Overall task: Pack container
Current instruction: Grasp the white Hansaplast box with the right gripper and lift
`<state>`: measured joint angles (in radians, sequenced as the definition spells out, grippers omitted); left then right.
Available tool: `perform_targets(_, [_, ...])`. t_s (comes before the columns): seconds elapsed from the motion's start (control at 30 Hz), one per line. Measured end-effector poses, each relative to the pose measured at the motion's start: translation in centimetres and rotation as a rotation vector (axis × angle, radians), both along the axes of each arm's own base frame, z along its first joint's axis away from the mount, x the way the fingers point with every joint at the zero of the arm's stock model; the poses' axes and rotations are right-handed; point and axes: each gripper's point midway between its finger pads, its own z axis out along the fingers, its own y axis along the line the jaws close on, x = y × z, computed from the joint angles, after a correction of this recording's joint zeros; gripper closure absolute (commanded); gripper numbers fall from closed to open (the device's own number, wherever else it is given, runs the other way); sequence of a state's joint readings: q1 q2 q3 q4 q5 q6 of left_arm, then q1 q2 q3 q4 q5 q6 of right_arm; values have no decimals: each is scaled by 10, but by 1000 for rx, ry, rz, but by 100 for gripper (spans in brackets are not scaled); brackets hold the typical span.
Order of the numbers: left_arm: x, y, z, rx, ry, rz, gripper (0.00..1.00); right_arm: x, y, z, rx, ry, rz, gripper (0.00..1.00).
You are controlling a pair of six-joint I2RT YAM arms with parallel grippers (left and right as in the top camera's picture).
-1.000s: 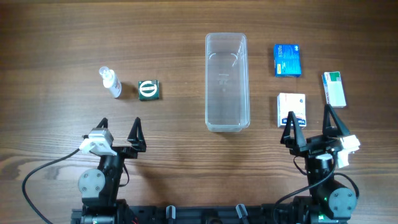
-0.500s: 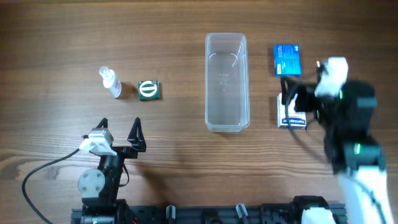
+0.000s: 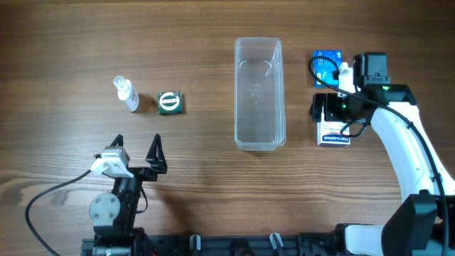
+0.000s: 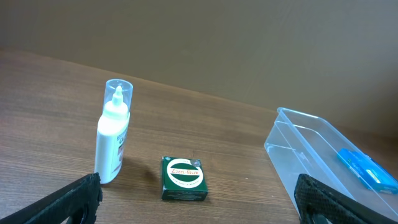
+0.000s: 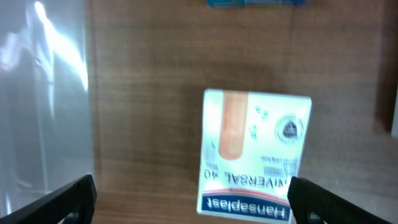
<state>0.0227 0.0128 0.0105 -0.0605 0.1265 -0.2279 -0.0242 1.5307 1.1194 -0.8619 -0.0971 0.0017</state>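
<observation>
Nearest the base, my left gripper (image 3: 136, 144) sits well above the table (image 3: 57, 43), jaws spread wide and holding nothing. Farther out on that side lies a small green box (image 3: 170, 103), flat, its round white emblem facing up. Just beyond it and to its left stands a small white nozzle bottle with a clear cap, upright in the left wrist view and apart from the box.

The container (image 3: 259, 92) stands at the middle of the table, open side up, its long axis running away from me. It is well apart from the green box on its left.

On the right, my right gripper (image 3: 333, 112) is extended over a white plaster box (image 5: 255, 155), jaws wide, one finger at each side of the wrist view. The box lies flat, printed face up, near the container's right wall but apart from it. Whether my fingers touch it cannot be told. Farthest out lies a blue box (image 3: 327, 67), partly under my arm.
</observation>
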Motion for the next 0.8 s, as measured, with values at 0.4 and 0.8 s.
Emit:
perform_targets(0.4, [0, 0, 0, 0, 0, 2, 0, -17, -21, -29, -51, 142, 0, 0])
perform_targets(0.8, [0, 0, 0, 0, 0, 3, 0, -23, -31, -93, -102, 324, -5, 0])
